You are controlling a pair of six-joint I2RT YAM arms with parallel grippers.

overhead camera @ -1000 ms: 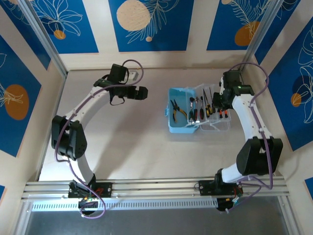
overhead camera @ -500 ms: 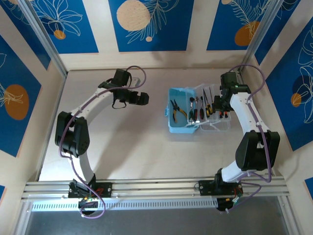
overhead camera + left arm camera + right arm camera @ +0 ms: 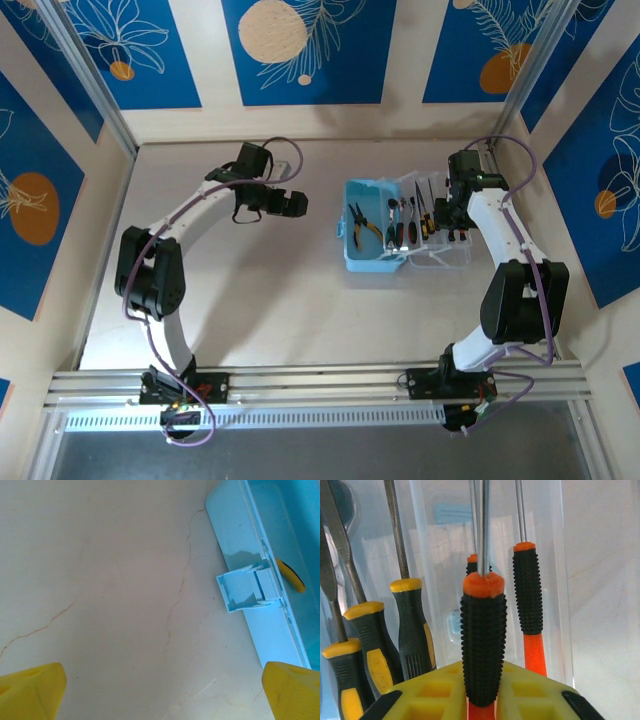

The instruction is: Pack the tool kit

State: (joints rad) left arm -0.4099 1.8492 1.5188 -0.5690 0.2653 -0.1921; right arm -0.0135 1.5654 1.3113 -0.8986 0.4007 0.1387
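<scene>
1. A black-and-orange screwdriver [image 3: 482, 645] is seen between the fingers of the right gripper [image 3: 482, 697]; squeezed or let go cannot be told.
2. The fingers of the left gripper [image 3: 162, 690] are spread wide apart.
3. The blue box [image 3: 366, 256] is found open, right of the middle in the top view.
4. The screwdriver is likely being put away; next, a clean let-go is needed.

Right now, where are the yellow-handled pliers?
In the top external view, the pliers lie inside the open light-blue case, on the right arm's side of the scene, just left of the row of screwdrivers.
</scene>
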